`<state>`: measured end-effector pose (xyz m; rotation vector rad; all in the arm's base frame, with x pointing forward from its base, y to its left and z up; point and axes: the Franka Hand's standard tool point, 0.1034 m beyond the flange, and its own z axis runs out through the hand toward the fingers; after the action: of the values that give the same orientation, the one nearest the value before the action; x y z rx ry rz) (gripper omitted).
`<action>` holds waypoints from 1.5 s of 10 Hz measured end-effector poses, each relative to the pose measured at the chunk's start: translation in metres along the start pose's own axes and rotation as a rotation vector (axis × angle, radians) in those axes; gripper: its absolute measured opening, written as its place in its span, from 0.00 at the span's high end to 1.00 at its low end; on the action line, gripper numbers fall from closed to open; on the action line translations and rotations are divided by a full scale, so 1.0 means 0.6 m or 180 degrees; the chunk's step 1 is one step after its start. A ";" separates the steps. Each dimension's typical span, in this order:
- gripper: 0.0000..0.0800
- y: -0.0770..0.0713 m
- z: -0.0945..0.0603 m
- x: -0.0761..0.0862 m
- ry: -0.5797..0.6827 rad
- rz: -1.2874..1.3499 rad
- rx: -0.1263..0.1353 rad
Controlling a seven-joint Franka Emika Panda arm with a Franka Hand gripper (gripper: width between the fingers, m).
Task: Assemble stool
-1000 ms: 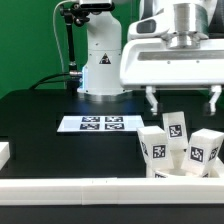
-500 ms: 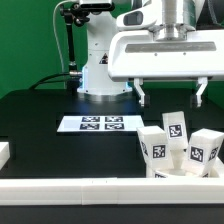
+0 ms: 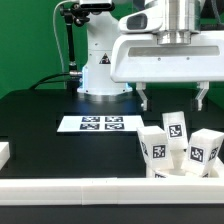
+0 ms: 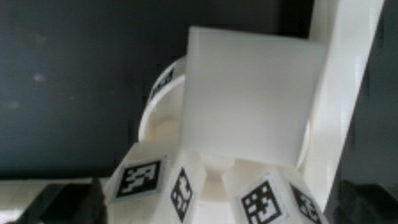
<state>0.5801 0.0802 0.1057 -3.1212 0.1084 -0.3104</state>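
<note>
Gripper (image 3: 172,98) shifts slightly toward exterior view's right vs 0.5 s ago, fingers spread apart, holding nothing. Stool legs (image 3: 181,143) stand clustered on the surface (image 3: 40,115) directly below it, unmoved.

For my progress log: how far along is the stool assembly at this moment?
Done: three legs stand up from the seat, near the rail; whether fastened is unclear. In hand: nothing; the gripper hangs open above them. Left: I cannot tell.
</note>
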 end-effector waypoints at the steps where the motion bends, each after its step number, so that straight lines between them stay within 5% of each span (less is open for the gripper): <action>1: 0.19 0.001 0.001 0.001 0.0017 0.0000 -0.0004; 4: 0.19 -0.002 0.005 -0.008 0.0012 -0.0003 0.0001; 6: 0.19 -0.020 0.021 -0.039 -0.0046 -0.0041 0.0027; 14: 0.21 -0.028 0.032 -0.033 0.0001 -0.0058 0.0014; 15: 0.42 -0.026 0.032 -0.033 0.0001 -0.0055 0.0013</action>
<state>0.5659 0.0973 0.0833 -3.1197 0.0809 -0.3108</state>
